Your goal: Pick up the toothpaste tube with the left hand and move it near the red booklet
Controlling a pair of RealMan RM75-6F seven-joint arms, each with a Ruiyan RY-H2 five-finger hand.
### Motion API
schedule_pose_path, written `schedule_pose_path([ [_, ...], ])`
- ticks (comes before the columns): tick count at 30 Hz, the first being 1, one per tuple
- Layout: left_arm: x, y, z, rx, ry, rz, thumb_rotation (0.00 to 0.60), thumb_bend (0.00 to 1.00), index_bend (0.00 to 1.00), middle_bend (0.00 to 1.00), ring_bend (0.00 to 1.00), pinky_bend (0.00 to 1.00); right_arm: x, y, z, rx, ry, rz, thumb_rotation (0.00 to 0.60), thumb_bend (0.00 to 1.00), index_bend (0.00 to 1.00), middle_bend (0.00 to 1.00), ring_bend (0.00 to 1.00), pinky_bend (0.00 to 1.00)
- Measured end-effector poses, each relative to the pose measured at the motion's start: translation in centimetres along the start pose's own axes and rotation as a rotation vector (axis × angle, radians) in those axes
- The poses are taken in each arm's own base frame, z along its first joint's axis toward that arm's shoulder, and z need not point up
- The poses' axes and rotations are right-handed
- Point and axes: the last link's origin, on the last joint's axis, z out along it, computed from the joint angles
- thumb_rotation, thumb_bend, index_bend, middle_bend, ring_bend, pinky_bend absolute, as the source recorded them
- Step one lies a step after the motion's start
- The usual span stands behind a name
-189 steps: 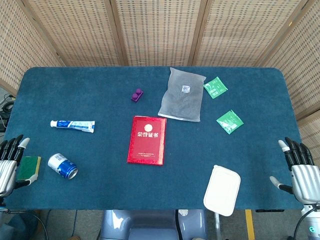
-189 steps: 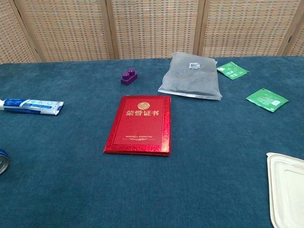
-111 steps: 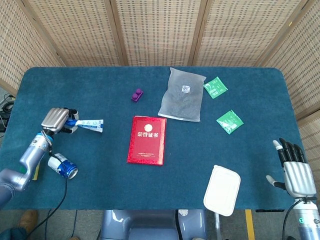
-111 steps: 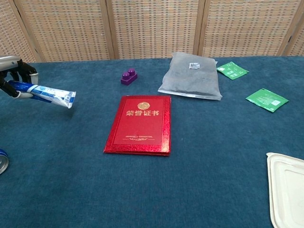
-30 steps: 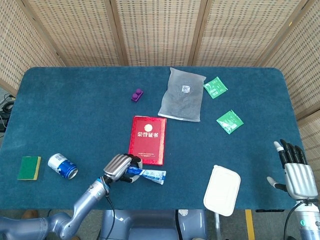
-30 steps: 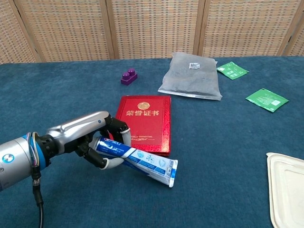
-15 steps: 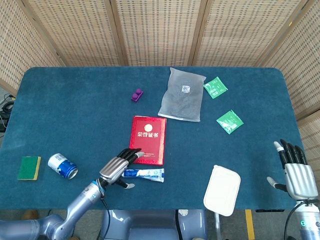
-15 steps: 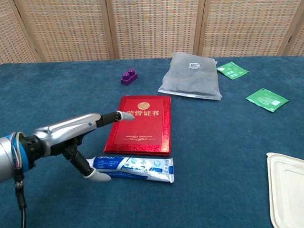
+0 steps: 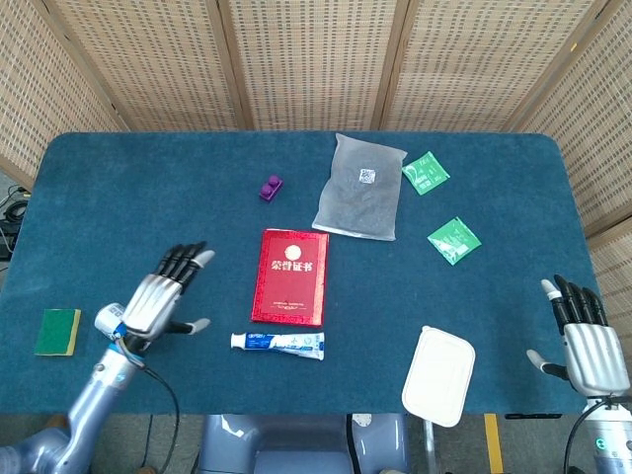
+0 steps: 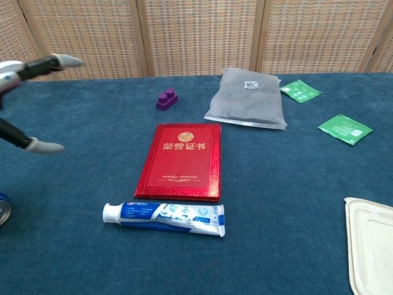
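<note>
The white and blue toothpaste tube [image 9: 277, 342] [image 10: 164, 219] lies flat on the blue cloth just below the front edge of the red booklet [image 9: 290, 276] [image 10: 180, 161], cap pointing left. My left hand [image 9: 161, 299] [image 10: 27, 98] hovers left of the booklet with fingers spread and nothing in it, well apart from the tube. My right hand [image 9: 587, 342] stays at the table's front right corner, fingers extended upward, empty.
A blue can [image 9: 104, 320] [image 10: 3, 208] and a green sponge [image 9: 57, 331] sit at the front left. A white lidded box [image 9: 438, 374] [image 10: 370, 248] is front right. A grey pouch [image 9: 360, 186], two green sachets [image 9: 453, 240] and a purple brick [image 9: 270, 187] lie farther back.
My left hand has let go of the tube and pulled away to the left. The tube stays flat below the booklet. The right hand has not moved.
</note>
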Motion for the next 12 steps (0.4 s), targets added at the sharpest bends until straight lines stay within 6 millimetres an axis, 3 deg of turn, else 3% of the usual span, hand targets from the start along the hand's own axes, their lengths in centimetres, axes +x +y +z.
schedule_pose_path([
  [2,1.5,-1.6,-1.6,0.065,0.049,0.056,0.600,0.05,0.00,0.00,0.00,0.00,0.2,0.0,0.0,0.002,0.007,0.004,0.600,0.00,0.00,0.00,0.00,0.00],
  [6,4.7,-4.6,-7.0,0.249,0.109,0.130,0.600,0.05,0.00,0.00,0.00,0.00,0.4,0.1,-0.1,0.006,0.014,0.009,0.600,0.00,0.00,0.00,0.00,0.00],
  [12,7.0,-5.9,-11.8,0.379,0.088,0.170,0.600,0.05,0.00,0.00,0.00,0.00,0.8,0.0,-0.3,0.022,0.028,0.025,0.600,0.00,0.00,0.00,0.00,0.00],
])
